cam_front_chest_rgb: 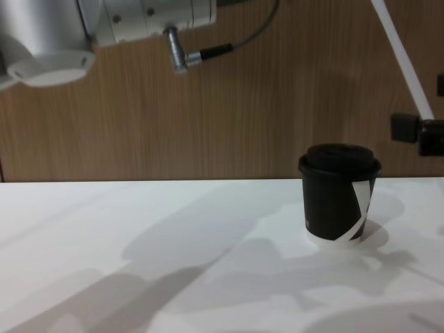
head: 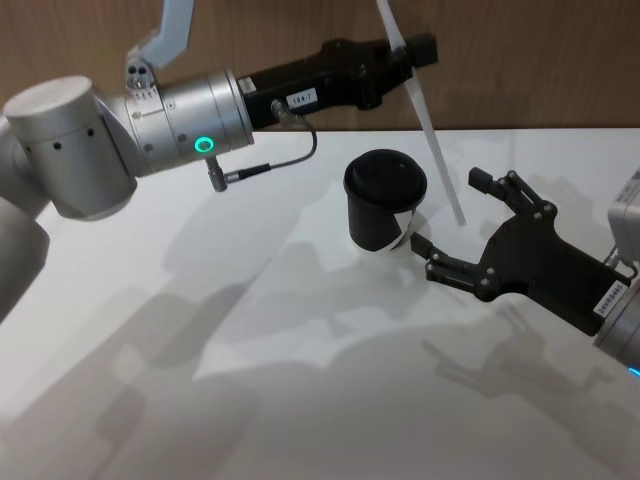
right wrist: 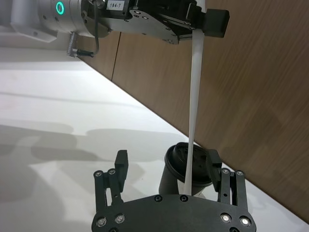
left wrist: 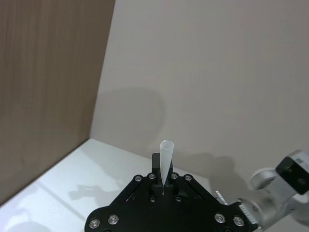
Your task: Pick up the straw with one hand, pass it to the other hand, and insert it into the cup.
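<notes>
The straw (head: 430, 130) is gripped near its upper end in the clenched fingers of the left gripper (head: 400, 52). It is slanted downward so that its lower tip hangs just beside the cup (head: 385, 200), not yet in the lid. The right gripper (head: 455, 218) is seen spread wide on either side of that tip, low over the table (head: 200, 330). The hand-over is not yet complete.

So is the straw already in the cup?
No, the straw, gripped up high by the left end effector, hangs with its lower end beside the cup, not in its lid.
</notes>
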